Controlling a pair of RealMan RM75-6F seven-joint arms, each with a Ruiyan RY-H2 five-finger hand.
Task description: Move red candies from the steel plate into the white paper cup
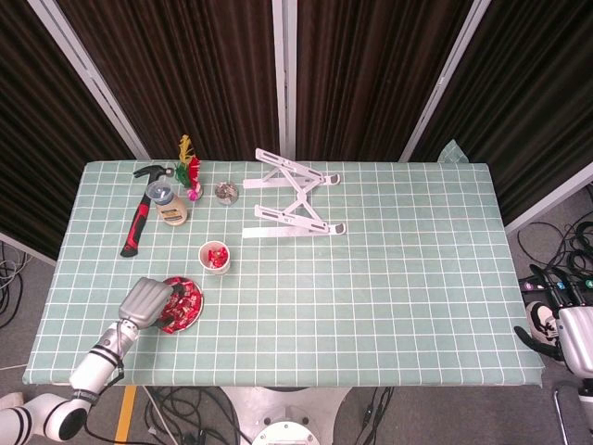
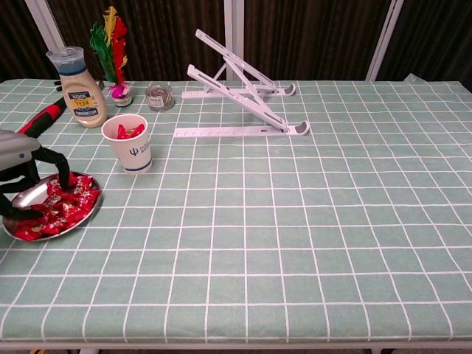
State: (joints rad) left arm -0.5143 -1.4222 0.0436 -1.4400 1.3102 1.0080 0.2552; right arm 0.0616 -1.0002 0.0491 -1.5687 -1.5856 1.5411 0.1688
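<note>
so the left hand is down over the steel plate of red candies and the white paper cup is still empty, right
Not quite. The left hand is down over the steel plate of red candies, but the white paper cup is not empty: the chest view shows red candy inside it, and the head view shows red at its mouth too.

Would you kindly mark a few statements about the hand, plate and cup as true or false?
1. The left robot hand is over the plate. True.
2. The cup is empty. False: red candies lie in it.
3. The cup lies on its side. False: it stands upright.
4. Candies remain on the plate. True.
5. The hammer lies right of the stand. False: it lies left of it.
</note>
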